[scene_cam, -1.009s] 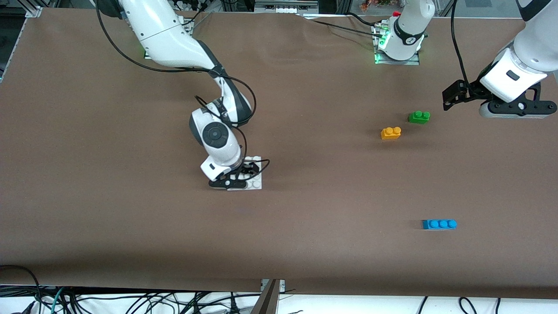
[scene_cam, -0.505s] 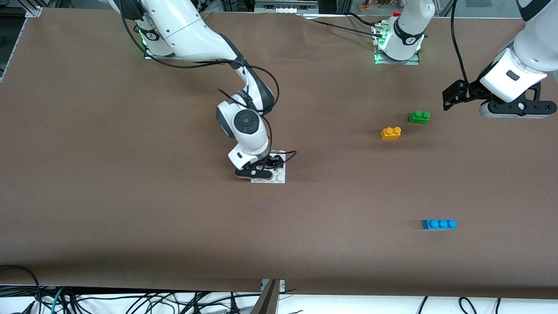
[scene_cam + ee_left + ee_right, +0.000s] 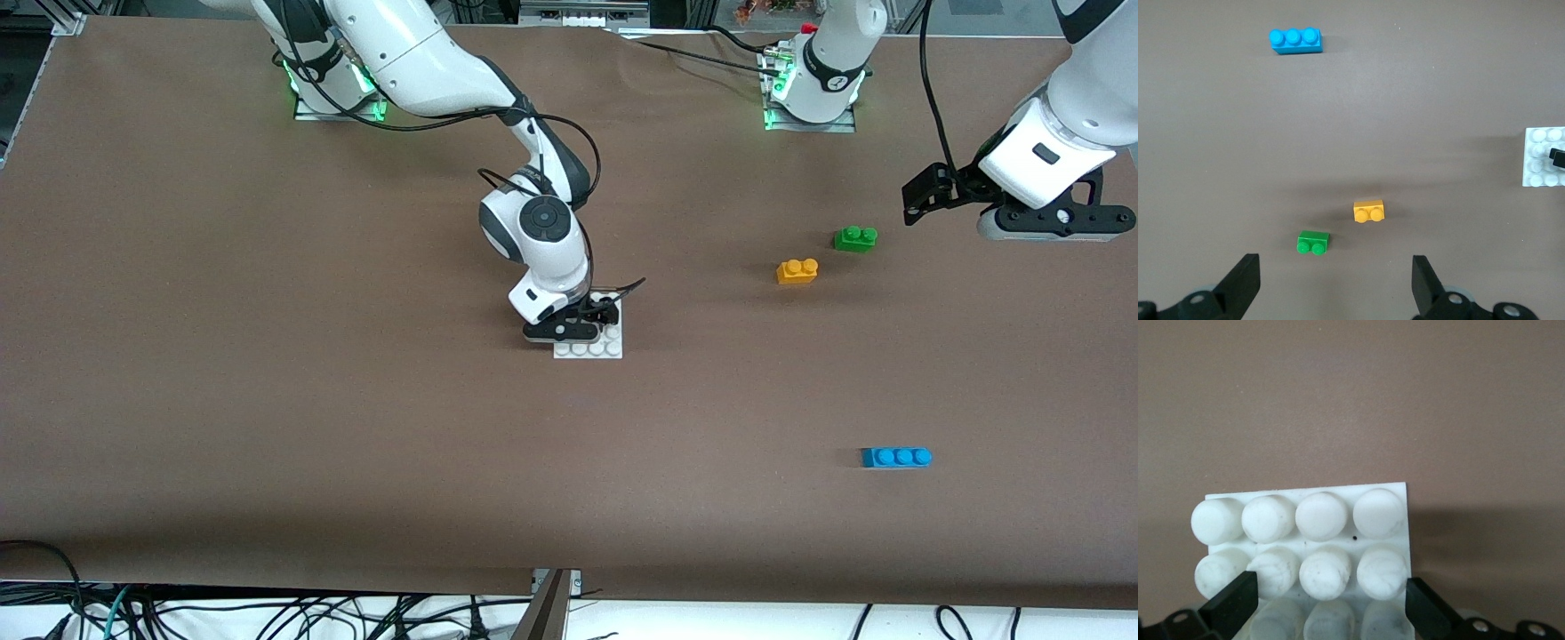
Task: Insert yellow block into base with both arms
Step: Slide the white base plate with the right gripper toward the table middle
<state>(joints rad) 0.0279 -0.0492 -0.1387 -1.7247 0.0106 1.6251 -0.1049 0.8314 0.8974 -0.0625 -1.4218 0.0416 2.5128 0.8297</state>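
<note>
Near the left arm's end sat the yellow block, just beside a green brick. Right gripper, arm bent down, pushed the base mid-table with open jaws, closer to the block than before. Left gripper waited aloft, fingers spread. No writing legible.

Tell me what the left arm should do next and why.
Probably lower the left gripper, which hangs open toward the left arm's end of the table, onto the yellow block. That block lies untouched beside the green brick, while the open right gripper pushes the white base.
</note>
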